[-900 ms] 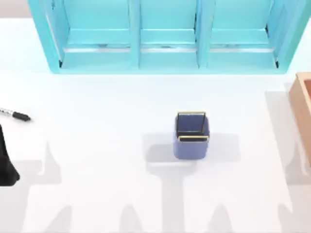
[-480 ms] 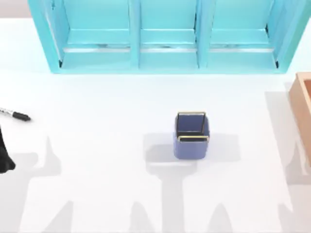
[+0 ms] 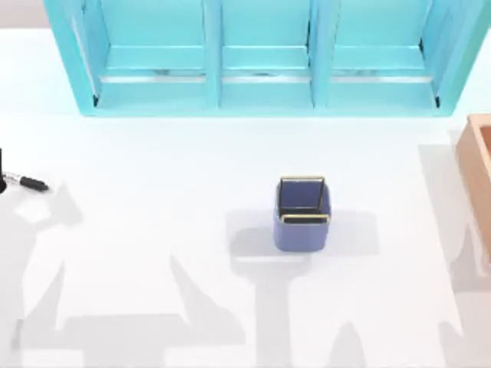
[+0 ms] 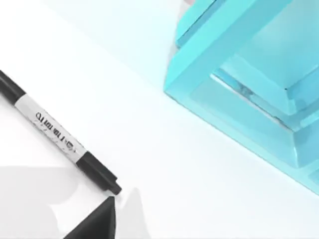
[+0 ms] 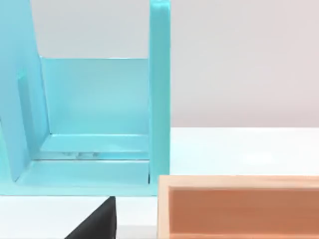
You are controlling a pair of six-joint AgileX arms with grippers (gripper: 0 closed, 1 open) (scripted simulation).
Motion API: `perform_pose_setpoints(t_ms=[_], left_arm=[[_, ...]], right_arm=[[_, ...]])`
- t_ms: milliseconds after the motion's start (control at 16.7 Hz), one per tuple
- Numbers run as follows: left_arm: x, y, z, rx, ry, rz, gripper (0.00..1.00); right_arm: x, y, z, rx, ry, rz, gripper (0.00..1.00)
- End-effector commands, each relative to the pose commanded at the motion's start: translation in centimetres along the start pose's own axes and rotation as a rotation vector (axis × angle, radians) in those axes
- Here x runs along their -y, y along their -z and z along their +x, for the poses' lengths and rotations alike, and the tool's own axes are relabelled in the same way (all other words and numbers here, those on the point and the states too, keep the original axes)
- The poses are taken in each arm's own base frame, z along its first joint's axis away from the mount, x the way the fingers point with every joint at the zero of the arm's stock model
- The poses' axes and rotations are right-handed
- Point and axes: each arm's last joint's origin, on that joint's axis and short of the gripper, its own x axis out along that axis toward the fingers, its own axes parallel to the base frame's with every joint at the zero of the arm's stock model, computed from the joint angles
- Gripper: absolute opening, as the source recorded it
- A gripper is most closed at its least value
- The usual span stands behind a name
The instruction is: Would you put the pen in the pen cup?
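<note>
Finds the left gripper (image 4: 97, 224) up at the table's (image 3: 153, 230) 9 o'clock edge, having climbed there from about 8 o'clock within the last second. Puts it just beside the pen (image 3: 27, 182), where a moment ago it was well apart. Cannot tell how far open it is. Has hold of nothing, judging by how the pen lies flat on the white surface.

Leaves the pen itself unmoved at 9 o'clock, with its black cap end turned toward 3 o'clock and the silvery barrel running off the edge. From the left wrist, shows the black end just beside the gripper's dark tip, near but seemingly not touching.

Keeps the pen cup (image 3: 302, 215) upright and unmoved near the middle of the table, a little toward 5 o'clock, well apart from the pen. Also unmoved: the turquoise shelf unit (image 3: 261, 54) along 12 o'clock and the wooden box (image 3: 479, 176) at 3 o'clock.

Reads as the approach nearly done and the grasp not yet made. Calls next, probably, for settling over the barrel and closing on it, then lifting and carrying toward 3 o'clock to reach the cup. Risks nudging so slim a pen into a roll.

Has the right gripper (image 5: 97, 219) parked by the box at 3 o'clock, its opening likewise impossible to tell.
</note>
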Motion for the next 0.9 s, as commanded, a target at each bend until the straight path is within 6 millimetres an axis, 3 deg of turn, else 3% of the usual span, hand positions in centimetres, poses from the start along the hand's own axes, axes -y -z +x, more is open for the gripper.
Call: perform_pose_setpoints(t_ms=[240, 480, 720, 900], left_arm=[[-3.8, -0.9, 4.7, -0.175, -0.073, -0.347, 1.00], [-7.7, -1.4, 8.0, -0.255, -0.112, -0.621, 1.00], [-10.3, -1.4, 9.8, -0.284, -0.124, -0.771, 1.00], [-10.6, -1.4, 10.0, -0.287, -0.125, -0.789, 1.00]], right_arm=[[0.0, 0.0, 0.0, 0.000, 0.000, 0.000, 1.00], [0.0, 0.0, 0.0, 0.000, 0.000, 0.000, 1.00], [0.0, 0.0, 0.0, 0.000, 0.000, 0.000, 1.00], [0.0, 0.0, 0.0, 0.000, 0.000, 0.000, 1.00]])
